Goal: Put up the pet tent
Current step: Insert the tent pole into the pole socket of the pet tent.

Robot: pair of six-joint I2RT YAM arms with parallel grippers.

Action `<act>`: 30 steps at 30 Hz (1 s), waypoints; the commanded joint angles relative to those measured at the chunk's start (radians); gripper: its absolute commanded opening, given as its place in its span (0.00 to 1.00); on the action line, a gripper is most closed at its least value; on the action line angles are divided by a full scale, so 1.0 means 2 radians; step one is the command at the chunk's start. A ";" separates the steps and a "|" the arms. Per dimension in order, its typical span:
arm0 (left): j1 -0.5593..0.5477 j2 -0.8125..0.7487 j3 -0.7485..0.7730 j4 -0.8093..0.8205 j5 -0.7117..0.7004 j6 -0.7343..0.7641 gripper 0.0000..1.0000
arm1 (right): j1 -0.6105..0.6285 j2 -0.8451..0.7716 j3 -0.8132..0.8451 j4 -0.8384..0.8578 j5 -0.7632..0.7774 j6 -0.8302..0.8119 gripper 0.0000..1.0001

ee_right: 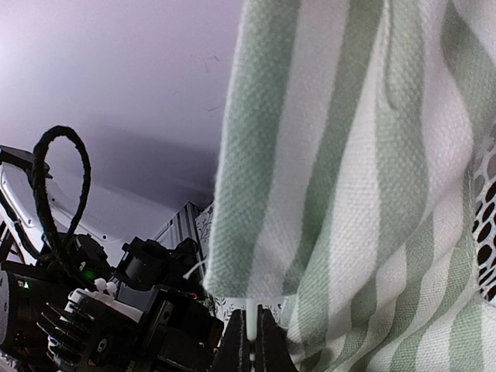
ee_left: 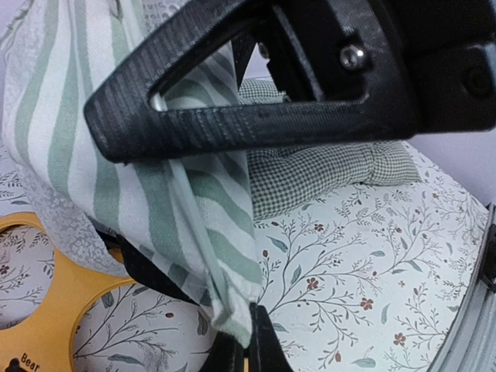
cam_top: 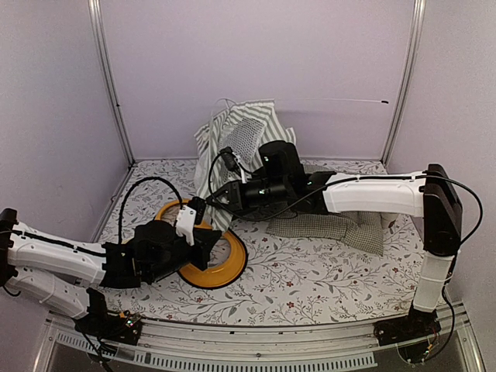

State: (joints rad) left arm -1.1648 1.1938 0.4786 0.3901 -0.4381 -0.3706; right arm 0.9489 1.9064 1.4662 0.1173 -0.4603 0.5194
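Floral tabletop [cam_top: 325, 275], crumpled green-striped pet tent [cam_top: 242, 133]

Matt woven cloth on pet tent [ee_right: 349, 194]; soft padded checked fabric on cushion [ee_left: 325, 174]; smooth glossy yellow plastic ring [cam_top: 234, 260]; matt floral-printed worktop [ee_left: 349, 271] covering.

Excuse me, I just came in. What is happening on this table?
Two robot arms are working on the pet tent, which is not set up yet: its striped fabric is bunched at the back of the table. The left pincer is shut on a hanging edge of the fabric. The right pincer is shut on a thin white pole at the fabric's lower edge. A checked cushion lies beside the tent.
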 commanded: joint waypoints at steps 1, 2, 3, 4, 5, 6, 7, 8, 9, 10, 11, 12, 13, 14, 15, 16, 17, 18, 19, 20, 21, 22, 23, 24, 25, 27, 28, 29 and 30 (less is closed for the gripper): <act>-0.002 0.012 -0.003 -0.044 0.025 -0.006 0.00 | -0.030 -0.022 -0.006 0.003 0.098 -0.017 0.00; -0.002 0.013 -0.002 -0.044 0.026 -0.006 0.00 | -0.029 -0.022 -0.006 0.002 0.099 -0.018 0.00; -0.002 0.012 -0.002 -0.043 0.026 -0.006 0.00 | -0.029 -0.021 -0.006 0.001 0.099 -0.019 0.00; -0.002 0.012 -0.001 -0.043 0.026 -0.006 0.00 | -0.030 -0.020 -0.006 -0.001 0.099 -0.019 0.00; -0.001 0.013 -0.001 -0.045 0.024 -0.005 0.00 | -0.029 -0.019 -0.006 -0.001 0.097 -0.020 0.00; 0.000 0.013 0.000 -0.046 0.022 -0.005 0.00 | -0.029 -0.020 -0.007 -0.001 0.096 -0.020 0.00; 0.000 0.013 0.000 -0.047 0.021 -0.005 0.00 | -0.029 -0.019 -0.007 -0.001 0.096 -0.020 0.00; 0.000 0.013 0.000 -0.049 0.021 -0.005 0.00 | -0.028 -0.020 -0.007 -0.002 0.096 -0.020 0.00; 0.001 0.013 -0.001 -0.049 0.020 -0.005 0.00 | -0.028 -0.020 -0.006 -0.002 0.094 -0.020 0.00; 0.002 0.013 0.000 -0.050 0.020 -0.006 0.00 | -0.028 -0.020 -0.006 -0.002 0.094 -0.021 0.00; 0.002 0.013 0.000 -0.051 0.018 -0.006 0.00 | -0.027 -0.020 -0.006 -0.002 0.094 -0.021 0.00; 0.003 0.014 0.000 -0.051 0.018 -0.005 0.00 | -0.027 -0.021 -0.005 -0.003 0.093 -0.021 0.00; 0.004 0.014 0.000 -0.051 0.018 -0.004 0.00 | -0.026 -0.021 -0.005 -0.003 0.093 -0.021 0.00; 0.004 0.014 0.001 -0.052 0.016 -0.004 0.00 | -0.025 -0.021 -0.005 -0.004 0.093 -0.022 0.00; 0.004 0.012 0.001 -0.052 0.016 -0.003 0.00 | -0.024 -0.020 -0.004 -0.005 0.095 -0.024 0.00; 0.004 0.010 0.001 -0.052 0.016 -0.002 0.00 | -0.023 -0.019 -0.004 -0.007 0.098 -0.025 0.00; 0.004 0.007 0.001 -0.052 0.016 0.000 0.00 | -0.023 -0.016 -0.004 -0.009 0.102 -0.027 0.00; 0.004 0.004 0.002 -0.052 0.017 0.002 0.00 | -0.023 -0.014 -0.005 -0.012 0.104 -0.030 0.00; 0.004 0.002 0.002 -0.053 0.018 0.003 0.00 | -0.023 -0.012 -0.005 -0.014 0.106 -0.032 0.00; 0.004 0.002 0.004 -0.057 0.016 0.005 0.00 | -0.022 -0.010 -0.006 -0.015 0.107 -0.033 0.00; 0.005 0.003 0.006 -0.062 0.014 0.005 0.00 | -0.021 -0.009 -0.007 -0.016 0.107 -0.035 0.00; 0.006 0.004 0.008 -0.068 0.011 0.006 0.00 | -0.020 -0.009 -0.008 -0.017 0.108 -0.036 0.00; 0.007 0.005 0.010 -0.071 0.008 0.005 0.00 | -0.017 -0.009 -0.007 -0.019 0.109 -0.038 0.00; 0.008 0.006 0.010 -0.074 0.005 0.003 0.00 | -0.014 -0.008 -0.006 -0.023 0.110 -0.041 0.00; 0.010 0.006 0.010 -0.075 0.005 0.002 0.00 | -0.010 -0.008 -0.003 -0.026 0.111 -0.044 0.00; 0.012 0.003 0.013 -0.075 0.008 0.003 0.00 | -0.001 -0.005 0.000 -0.034 0.114 -0.054 0.00; 0.012 0.000 0.015 -0.074 0.009 0.005 0.00 | 0.002 -0.003 0.002 -0.038 0.118 -0.057 0.00; 0.012 -0.003 0.016 -0.074 0.009 0.008 0.00 | 0.004 0.000 0.003 -0.042 0.121 -0.061 0.00; 0.012 -0.007 0.018 -0.072 0.010 0.009 0.00 | 0.005 0.003 0.002 -0.043 0.122 -0.062 0.00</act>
State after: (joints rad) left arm -1.1450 1.2102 0.4999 0.3183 -0.4355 -0.3676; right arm 0.9825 1.9034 1.4643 0.0769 -0.3687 0.4450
